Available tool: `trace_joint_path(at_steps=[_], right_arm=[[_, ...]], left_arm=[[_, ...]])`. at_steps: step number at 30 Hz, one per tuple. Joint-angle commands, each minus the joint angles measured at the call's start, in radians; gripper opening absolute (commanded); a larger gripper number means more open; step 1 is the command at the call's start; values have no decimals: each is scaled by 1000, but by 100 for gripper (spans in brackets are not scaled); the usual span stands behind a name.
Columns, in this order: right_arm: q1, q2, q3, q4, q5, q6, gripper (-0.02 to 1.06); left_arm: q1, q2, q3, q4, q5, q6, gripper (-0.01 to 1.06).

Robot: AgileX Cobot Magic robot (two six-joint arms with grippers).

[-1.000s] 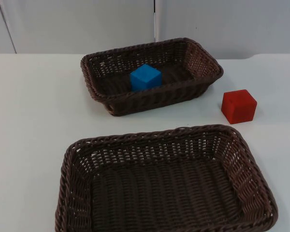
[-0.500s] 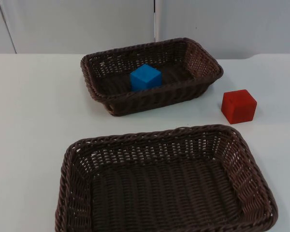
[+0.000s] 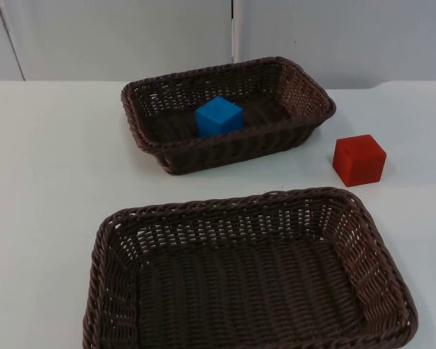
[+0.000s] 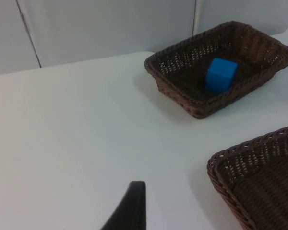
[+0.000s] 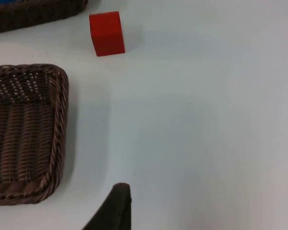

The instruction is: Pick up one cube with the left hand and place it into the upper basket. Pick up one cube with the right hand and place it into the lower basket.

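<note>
Currently, the red cube is being viewed well ahead of the right gripper, untouched; both grippers are open.

The blue cube is being held in the upper basket, well ahead of the left gripper; the lower basket is lying nearer.

Black, tapered fingertip

Brown wicker baskets, matt cubes

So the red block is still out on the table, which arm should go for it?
Probably the right. The red cube sits on the table on the robot's right, beside the empty lower basket. The blue cube already lies in the upper basket.
</note>
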Motion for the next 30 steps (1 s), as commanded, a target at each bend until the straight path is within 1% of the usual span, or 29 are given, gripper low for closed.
trace_joint_path(at_steps=[1,3,4,9,10,15,16,21,30], right_arm=[[-2,62,-27,0,-32,-12,105],[-2,128,-59,0,-33,-12,105],[-2,128,-59,0,-33,-12,105],[-2,282,-151,0,-33,-12,105],[-2,282,-151,0,-33,-12,105],[-2,431,-242,0,-31,-12,105],[-2,431,-242,0,-31,-12,105],[-2,554,-326,0,-31,-15,105],[-2,683,-425,11,-35,-15,105]], left_arm=[[-3,-7,1,9,-5,0,92],[-3,-7,1,9,-5,0,92],[-3,-7,1,9,-5,0,92],[-3,-7,1,9,-5,0,92],[-3,-7,1,9,-5,0,92],[-3,-7,1,9,-5,0,92],[-3,-7,1,9,-5,0,92],[-3,-7,1,11,-5,0,92],[-3,-7,1,13,-5,0,92]])
